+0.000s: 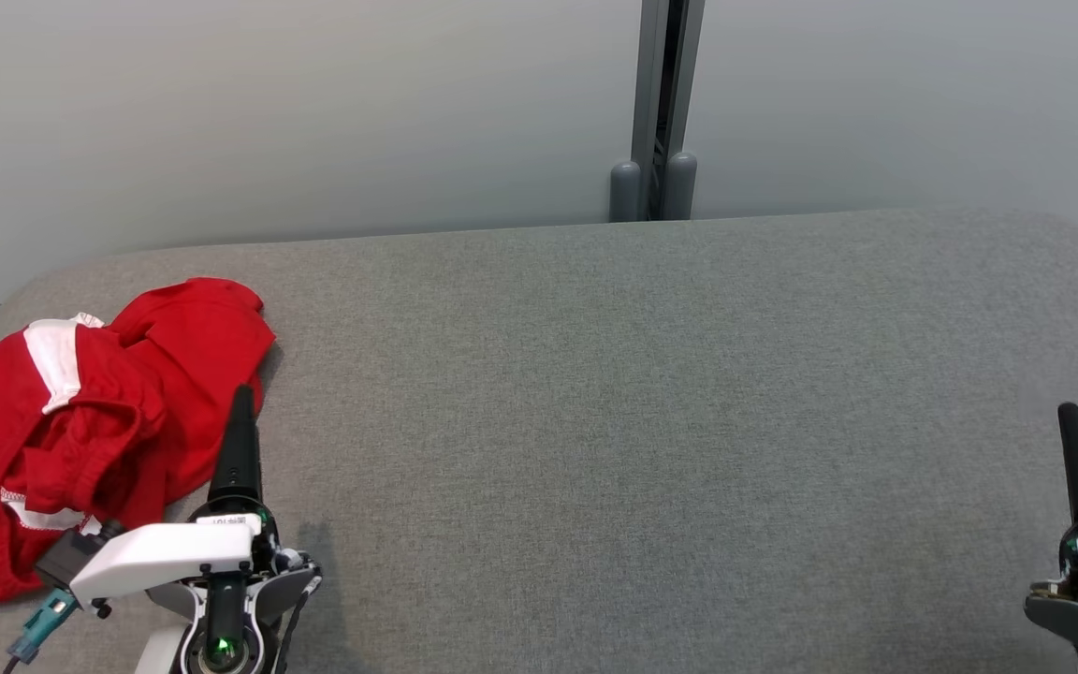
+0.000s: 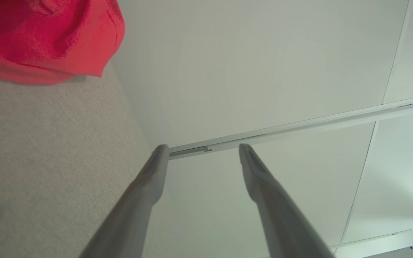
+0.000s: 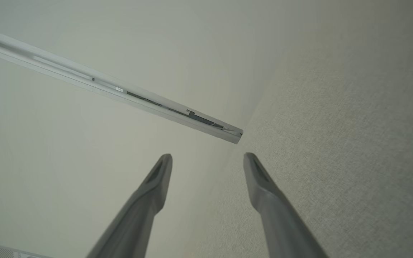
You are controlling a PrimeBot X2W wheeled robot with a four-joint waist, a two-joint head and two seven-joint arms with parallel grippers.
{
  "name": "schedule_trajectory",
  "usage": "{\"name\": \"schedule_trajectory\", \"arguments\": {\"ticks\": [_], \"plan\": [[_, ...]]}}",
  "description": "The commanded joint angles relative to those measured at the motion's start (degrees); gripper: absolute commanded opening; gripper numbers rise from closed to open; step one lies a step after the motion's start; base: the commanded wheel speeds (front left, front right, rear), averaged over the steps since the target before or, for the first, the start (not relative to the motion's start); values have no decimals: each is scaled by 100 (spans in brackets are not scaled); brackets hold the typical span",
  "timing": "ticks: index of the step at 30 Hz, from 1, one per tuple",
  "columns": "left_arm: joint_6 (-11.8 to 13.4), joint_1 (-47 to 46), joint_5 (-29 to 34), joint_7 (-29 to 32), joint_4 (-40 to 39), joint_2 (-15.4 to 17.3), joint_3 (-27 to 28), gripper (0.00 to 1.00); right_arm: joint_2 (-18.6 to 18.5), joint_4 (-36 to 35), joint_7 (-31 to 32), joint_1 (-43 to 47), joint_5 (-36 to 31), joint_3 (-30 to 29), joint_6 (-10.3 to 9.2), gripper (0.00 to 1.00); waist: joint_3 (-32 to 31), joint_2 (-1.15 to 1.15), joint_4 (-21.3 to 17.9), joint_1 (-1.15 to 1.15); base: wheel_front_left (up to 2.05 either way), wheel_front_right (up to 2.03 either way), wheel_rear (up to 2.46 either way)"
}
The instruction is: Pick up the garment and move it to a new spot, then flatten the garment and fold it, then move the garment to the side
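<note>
As seen from the head camera, shows a crumpled red garment (image 1: 99, 421) with white trim lying at the far left of a grey upholstered surface (image 1: 642, 421). Places the left gripper (image 1: 241, 404) just beside the heap's right edge, fingers spread wide, holding nothing. Sets the right gripper (image 1: 1072, 421) well apart at the far right, likewise spread wide and empty. Backs the surface with a pale wall (image 1: 314, 112).
</note>
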Motion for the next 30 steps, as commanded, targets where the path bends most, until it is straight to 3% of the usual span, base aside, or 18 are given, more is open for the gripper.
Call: {"name": "schedule_trajectory", "arguments": {"ticks": [1,18,24,30], "plan": [[-3,-84,186,-52,-160,24,128,100,-122,-172,-102,-191,-340,92,5,100,-1,0,6,0,0,0,0],[1,64,1861,-243,-1075,36,993,100,-407,-935,-651,-579,-2822,1100,7,100,9,0,18,0,0,0,0],[422,183,2804,-296,-1689,38,809,100,-531,-1144,-815,-681,-3541,1531,8,100,31,0,12,0,0,0,0],[936,382,3846,-350,-2175,38,251,100,-482,-1089,-966,-607,-4136,1683,9,100,34,0,8,0,0,0,0]]}}
